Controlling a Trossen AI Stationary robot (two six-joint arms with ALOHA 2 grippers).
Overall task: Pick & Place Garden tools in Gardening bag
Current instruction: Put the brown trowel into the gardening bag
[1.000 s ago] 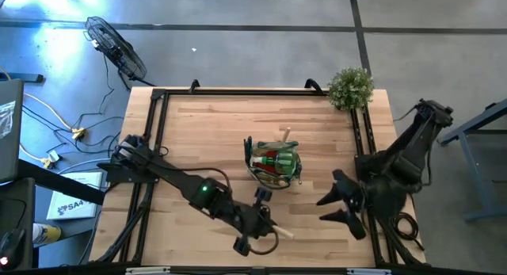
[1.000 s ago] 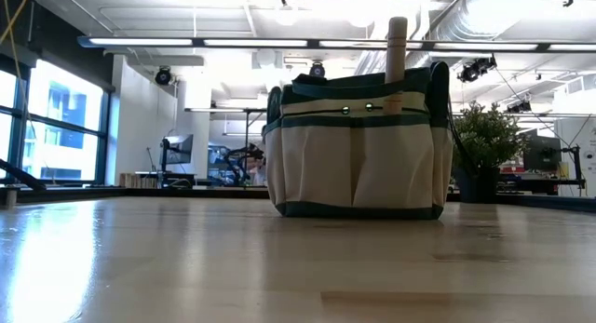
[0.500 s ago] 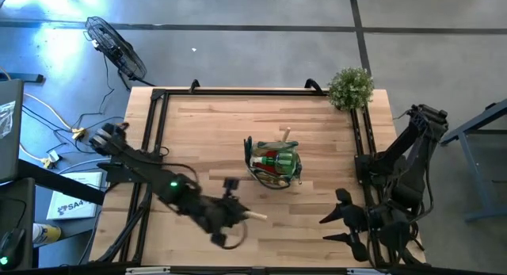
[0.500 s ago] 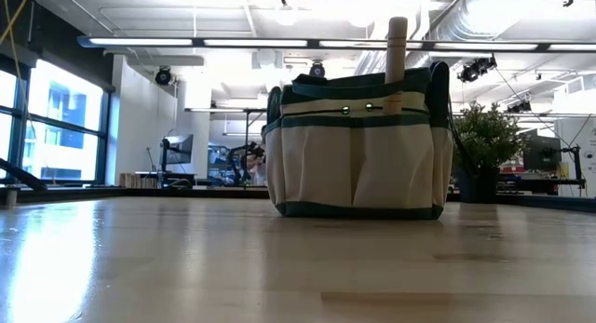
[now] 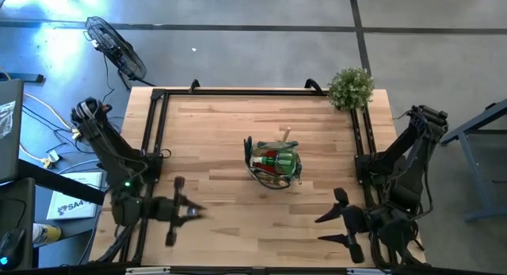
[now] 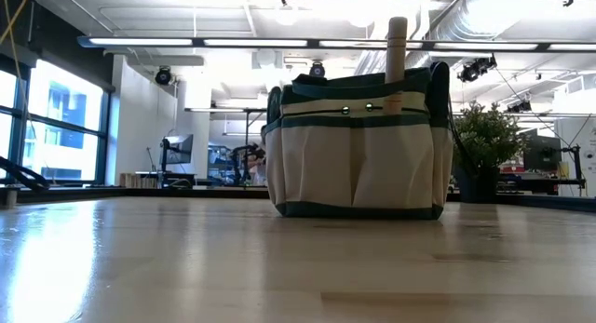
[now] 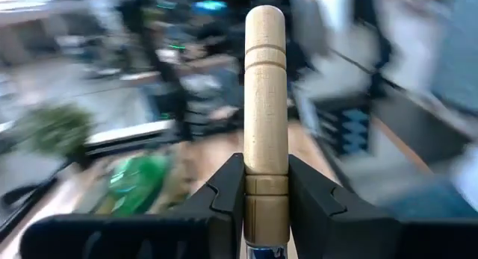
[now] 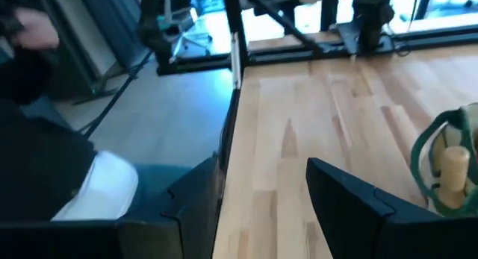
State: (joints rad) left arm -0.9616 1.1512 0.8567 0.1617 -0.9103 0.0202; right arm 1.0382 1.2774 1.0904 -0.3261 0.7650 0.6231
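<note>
The beige gardening bag (image 5: 273, 164) with green trim stands mid-table on its flat bottom (image 6: 358, 146). Several garden tools stick out of it, among them a wooden handle (image 6: 398, 48) and green and red pieces. My left gripper (image 5: 188, 208) is above the table's near left part, shut on a wooden-handled tool (image 7: 266, 102) and pointing toward the bag. My right gripper (image 5: 337, 219) hangs open above the near right corner (image 8: 261, 207), with nothing between its fingers. My left gripper pinches the tool's wooden handle at its lower end (image 7: 267, 193), just above the metal collar, between its two fingers (image 7: 224, 199). The fingers come level from the table's left side. The handle runs on past the fingertips, free end away from the wrist, clear of the table.
A bushy green plant (image 5: 350, 86) stands at the far right corner. Black frame rails (image 5: 154, 140) run along the table's left, right and far edges. Bare wood lies between the bag and both grippers. A fan (image 5: 115, 45) and cables lie on the floor beyond the left side.
My left gripper has swung from the near middle of the table toward its left edge, drawing back and turning level, with the wooden-handled tool still in its fingers. My right gripper has shifted a little toward the near edge and rolled slightly.
</note>
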